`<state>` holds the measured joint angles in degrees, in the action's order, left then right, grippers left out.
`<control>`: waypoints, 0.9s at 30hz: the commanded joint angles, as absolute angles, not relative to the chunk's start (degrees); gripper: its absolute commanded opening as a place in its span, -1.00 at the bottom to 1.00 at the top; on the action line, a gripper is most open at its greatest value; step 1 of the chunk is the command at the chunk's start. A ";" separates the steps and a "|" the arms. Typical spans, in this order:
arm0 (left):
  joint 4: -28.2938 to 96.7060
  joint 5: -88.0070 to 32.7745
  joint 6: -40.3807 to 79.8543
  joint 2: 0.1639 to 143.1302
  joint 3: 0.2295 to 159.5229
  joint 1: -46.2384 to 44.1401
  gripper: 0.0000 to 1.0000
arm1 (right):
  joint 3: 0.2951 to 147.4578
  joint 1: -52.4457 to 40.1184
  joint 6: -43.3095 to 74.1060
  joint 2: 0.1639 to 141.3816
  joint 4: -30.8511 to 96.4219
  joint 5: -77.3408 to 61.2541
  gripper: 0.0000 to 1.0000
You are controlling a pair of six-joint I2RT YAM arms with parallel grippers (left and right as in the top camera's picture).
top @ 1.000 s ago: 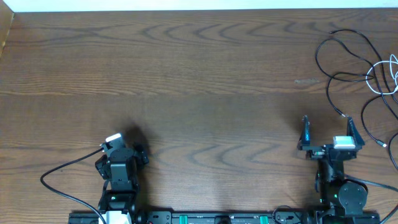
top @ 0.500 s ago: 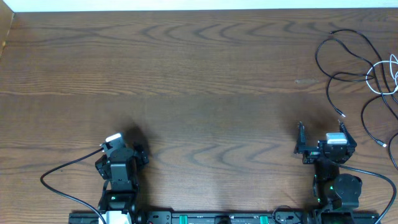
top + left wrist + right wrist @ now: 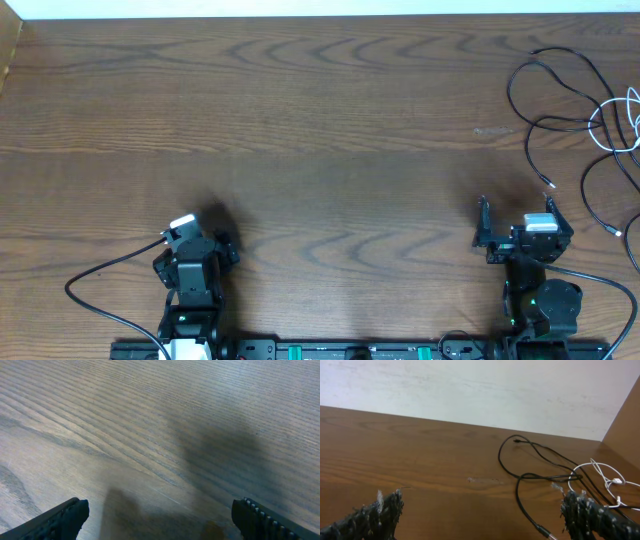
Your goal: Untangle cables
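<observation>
Overhead view, item one: the cables, lying in a loose tangle at the far right corner of the worktop (image 3: 300,110), running off its right edge. Black cable (image 3: 545,95): thin, in several wide overlapping loops, two small plug ends pointing toward the near edge. White cable (image 3: 625,125): thin, bunched among the black loops hard by the right edge, crossing them at more than one place. How many black cords there are cannot be told; the loops overlap too much.

Item two: right gripper (image 3: 520,222), near the near right corner, jaws spread wide, holding nothing, well short of the tangle. Its wrist view shows the black loops ahead and the white bunch to the right.

Item three: left gripper (image 3: 205,250), near the near left corner, jaws likewise wide apart and empty, well apart from the cables; only bare wood under it.

Risk, as judged: a pinch at a crossing would likely catch two cords together and tighten the knot. A pull toward the right edge could drag the bundle off the worktop.
</observation>
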<state>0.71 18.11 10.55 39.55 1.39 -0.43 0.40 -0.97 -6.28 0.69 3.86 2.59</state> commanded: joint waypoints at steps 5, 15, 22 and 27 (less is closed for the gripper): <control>2.59 18.55 10.83 39.66 0.25 -0.23 0.92 | 0.32 -0.73 -6.26 0.32 4.10 2.63 0.98; 2.59 18.55 10.83 39.66 0.23 -0.23 0.92 | 0.32 -0.73 -6.26 0.32 4.10 2.63 0.99; 2.55 23.42 10.79 39.03 0.23 -0.23 0.92 | 0.32 -0.73 -6.26 0.32 4.10 2.66 0.99; 2.52 22.74 10.85 29.04 0.25 -0.49 0.92 | 0.32 -0.73 -6.26 0.32 4.10 2.63 0.99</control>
